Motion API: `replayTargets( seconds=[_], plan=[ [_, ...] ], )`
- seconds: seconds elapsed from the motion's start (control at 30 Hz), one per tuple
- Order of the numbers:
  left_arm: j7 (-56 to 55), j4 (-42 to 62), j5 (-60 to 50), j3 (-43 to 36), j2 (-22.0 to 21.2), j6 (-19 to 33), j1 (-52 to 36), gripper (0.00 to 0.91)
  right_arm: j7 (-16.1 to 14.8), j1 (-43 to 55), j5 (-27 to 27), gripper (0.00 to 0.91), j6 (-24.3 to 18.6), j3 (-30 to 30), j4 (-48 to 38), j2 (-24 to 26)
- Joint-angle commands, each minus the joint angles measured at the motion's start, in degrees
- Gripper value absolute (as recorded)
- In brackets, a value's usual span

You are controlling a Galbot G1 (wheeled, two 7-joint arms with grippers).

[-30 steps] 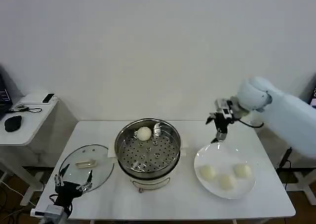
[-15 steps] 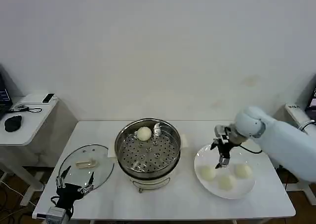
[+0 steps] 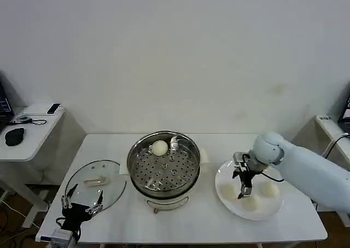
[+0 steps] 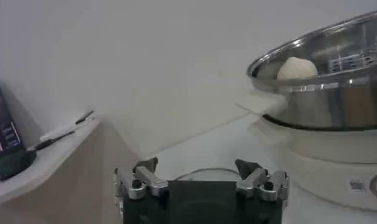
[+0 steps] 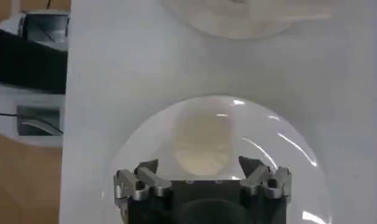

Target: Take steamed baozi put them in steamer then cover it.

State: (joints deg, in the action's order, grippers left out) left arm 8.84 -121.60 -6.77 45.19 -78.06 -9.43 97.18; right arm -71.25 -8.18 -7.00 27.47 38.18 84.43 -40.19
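my right gripper (image 3: 243, 186) hung fingers apart over the plate (image 3: 273, 210), just above a bun (image 5: 200, 143). one bun (image 3: 159, 147) sat in the steamer (image 3: 164, 161). my left gripper (image 3: 81, 204), open, waited near the lid (image 3: 95, 183).

Bare lab: white table (image 3: 109, 149), blank wall (image 3: 175, 51)

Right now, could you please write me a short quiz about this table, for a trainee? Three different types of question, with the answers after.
1. True or false: the glass lid sits on the steamer.
2. How many buns lie on the white plate?
3. The right gripper hangs over: A) the plate, B) the steamer, C) the lid.

Key:
1. False; the lid lies on the table beside the steamer, near the left gripper.
2. Three; a fourth bun is in the steamer.
3. A, jaws open.
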Motion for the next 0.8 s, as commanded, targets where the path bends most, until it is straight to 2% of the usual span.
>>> replayTargets(
  seconds=[0.03,0.8],
  plan=[
    [-0.06,0.60,-0.10,0.06,0.04,0.01,-0.14,0.907,0.59,-1.29,-2.37,0.907,-0.75,-0.04,-2.17,-1.97],
    [0.11,2.46,0.07,0.66,0.29,-0.01,-1.63,0.907,1.84,-2.48,-4.65,0.907,-1.24,0.28,-5.27,-5.43]
  ],
)
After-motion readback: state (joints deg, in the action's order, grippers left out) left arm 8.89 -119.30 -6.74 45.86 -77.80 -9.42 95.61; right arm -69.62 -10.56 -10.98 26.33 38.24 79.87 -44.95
